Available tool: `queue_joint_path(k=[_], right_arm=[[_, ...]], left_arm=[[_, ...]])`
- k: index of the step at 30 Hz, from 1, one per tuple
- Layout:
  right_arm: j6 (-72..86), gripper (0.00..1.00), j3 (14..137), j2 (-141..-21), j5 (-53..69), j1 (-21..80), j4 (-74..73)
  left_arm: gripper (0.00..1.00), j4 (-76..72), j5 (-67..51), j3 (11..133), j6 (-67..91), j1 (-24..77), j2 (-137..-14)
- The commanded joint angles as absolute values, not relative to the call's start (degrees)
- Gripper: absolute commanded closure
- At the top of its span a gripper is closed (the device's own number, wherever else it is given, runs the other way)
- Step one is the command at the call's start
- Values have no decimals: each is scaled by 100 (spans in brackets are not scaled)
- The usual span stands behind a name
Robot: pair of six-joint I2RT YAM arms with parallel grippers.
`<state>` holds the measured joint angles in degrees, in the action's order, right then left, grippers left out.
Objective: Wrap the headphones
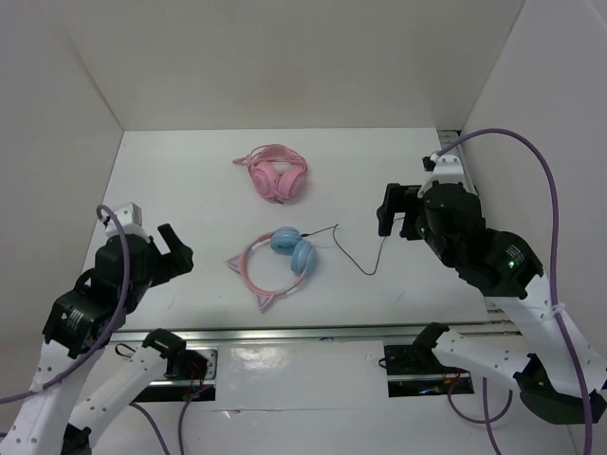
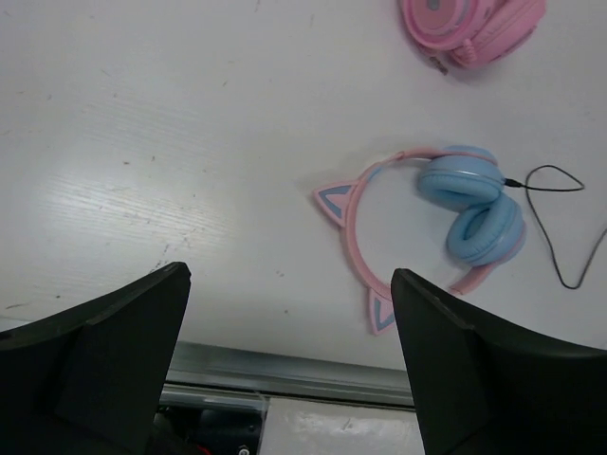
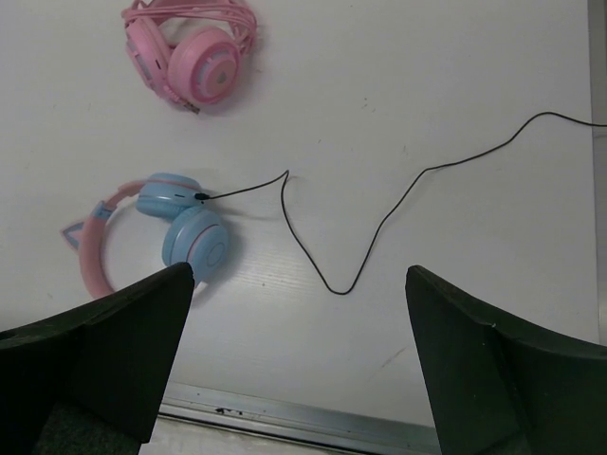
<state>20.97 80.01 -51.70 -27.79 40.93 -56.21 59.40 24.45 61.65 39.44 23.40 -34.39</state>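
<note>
White arms (image 1: 531, 355) with black joints carry purple cables (image 1: 553, 204).

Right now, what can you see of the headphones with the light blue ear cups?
The headphones lie flat on the white table, near its front middle. A thin pink headband carries two cat ears; the two light blue ear cups sit side by side, touching. It looks like smooth plastic. A thin black cable plugs into one cup and trails loose in curves to the right. Only the table touches it.
</note>
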Motion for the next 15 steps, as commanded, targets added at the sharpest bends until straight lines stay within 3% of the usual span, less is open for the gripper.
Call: queue_joint_path(k=[1,8,15], right_arm=[[2136,0,7989,-5194,-3032,4069,-5406],[2284,0,7883,-5528,-3199,4017,-5352],[2443,0,7788,-5897,-2998,3964,-5354]], left_arm=[[0,5317,1865,5986,4043,2320,-3085],[0,5222,1644,5644,4868,2320,-4455],[0,3880,1484,4598,6256,3241,-5843]])
